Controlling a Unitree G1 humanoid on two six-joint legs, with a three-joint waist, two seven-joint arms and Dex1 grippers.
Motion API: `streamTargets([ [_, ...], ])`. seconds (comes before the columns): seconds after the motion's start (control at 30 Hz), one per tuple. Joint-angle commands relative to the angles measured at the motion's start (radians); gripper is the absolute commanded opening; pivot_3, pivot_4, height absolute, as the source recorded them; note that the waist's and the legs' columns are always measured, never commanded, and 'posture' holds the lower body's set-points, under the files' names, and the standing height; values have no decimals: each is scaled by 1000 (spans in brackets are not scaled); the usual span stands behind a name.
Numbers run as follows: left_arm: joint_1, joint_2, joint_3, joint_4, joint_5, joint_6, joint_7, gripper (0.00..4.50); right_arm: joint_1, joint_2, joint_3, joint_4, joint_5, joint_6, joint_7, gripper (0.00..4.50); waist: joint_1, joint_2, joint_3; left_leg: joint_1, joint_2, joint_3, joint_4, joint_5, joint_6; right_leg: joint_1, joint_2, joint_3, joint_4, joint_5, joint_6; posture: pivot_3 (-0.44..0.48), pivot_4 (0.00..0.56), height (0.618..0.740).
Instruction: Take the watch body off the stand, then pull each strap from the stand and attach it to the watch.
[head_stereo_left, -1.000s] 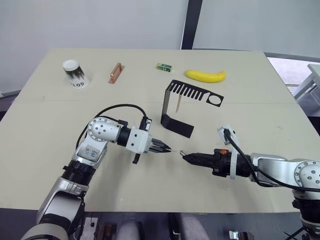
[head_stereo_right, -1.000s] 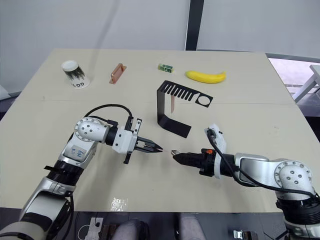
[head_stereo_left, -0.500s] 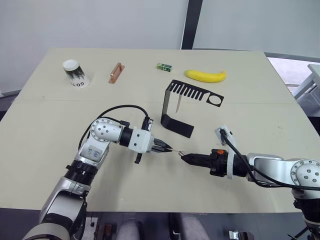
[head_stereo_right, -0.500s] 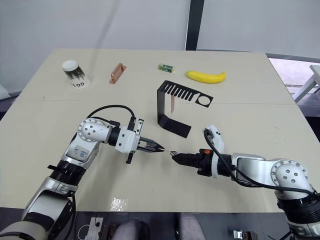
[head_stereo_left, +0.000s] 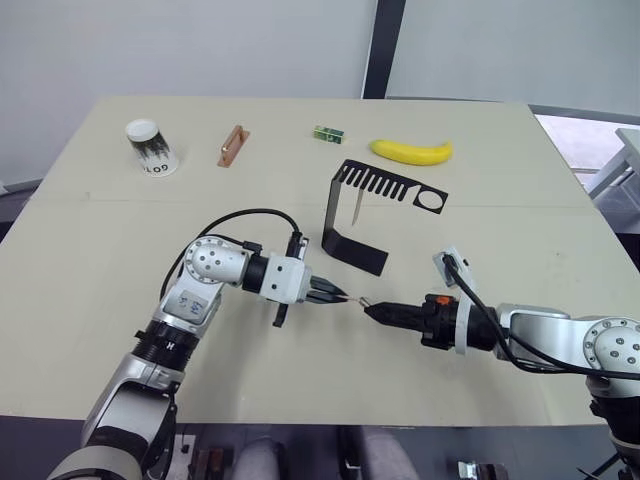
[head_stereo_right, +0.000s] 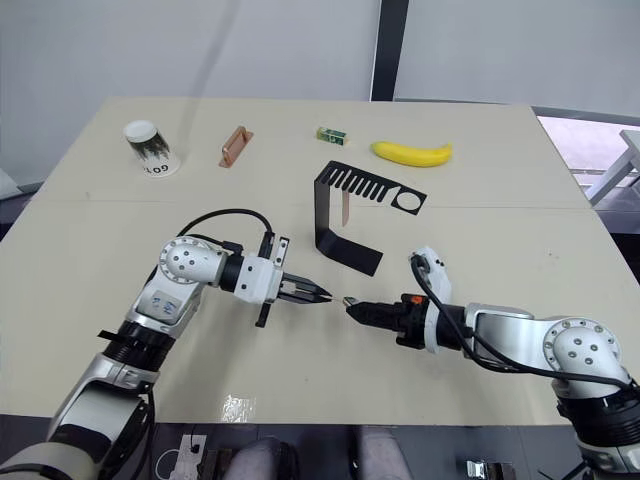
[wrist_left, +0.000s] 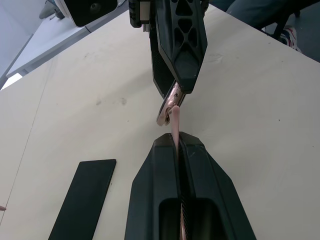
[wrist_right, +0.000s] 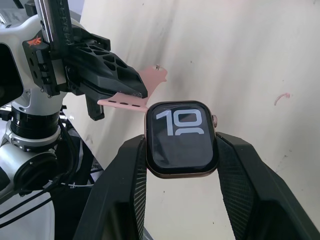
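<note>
My right gripper (head_stereo_left: 372, 309) is shut on the watch body (wrist_right: 182, 138), a square black face with a rosy metal rim, held at its two sides. My left gripper (head_stereo_left: 338, 296) is shut on a salmon-pink strap (wrist_left: 174, 125), whose free end meets the edge of the watch body (wrist_left: 169, 104). The two grippers face each other tip to tip above the table, just in front of the stand. The black bent stand (head_stereo_left: 345, 245) is behind them, with the other pink strap (head_stereo_right: 344, 209) hanging from its slotted top arm.
Along the far side of the table are a paper cup (head_stereo_left: 150, 147), a copper-coloured bar (head_stereo_left: 232, 145), a small green box (head_stereo_left: 327, 133) and a banana (head_stereo_left: 411, 151). The table's front edge (head_stereo_left: 300, 420) runs close below both arms.
My left gripper has moved very slightly right with the strap, narrowing the gap a little to the right gripper. The strap's end now reaches the watch body. The right gripper has barely shifted.
</note>
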Motion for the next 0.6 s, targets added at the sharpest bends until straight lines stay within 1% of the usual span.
streamTargets([
  [0.03,-5,-6,-4,-37,-4,0,13,0,-12,-13,-5,-32,25,-9,3,1518,0,0,0,0,0,0,0,0,0,0,0,0,0,0,0,0,150,740],
  [0.6,-3,-22,-11,-35,5,9,28,0,-27,-10,4,-51,25,-8,8,1518,0,0,0,0,0,0,0,0,0,0,0,0,0,0,0,0,150,740],
])
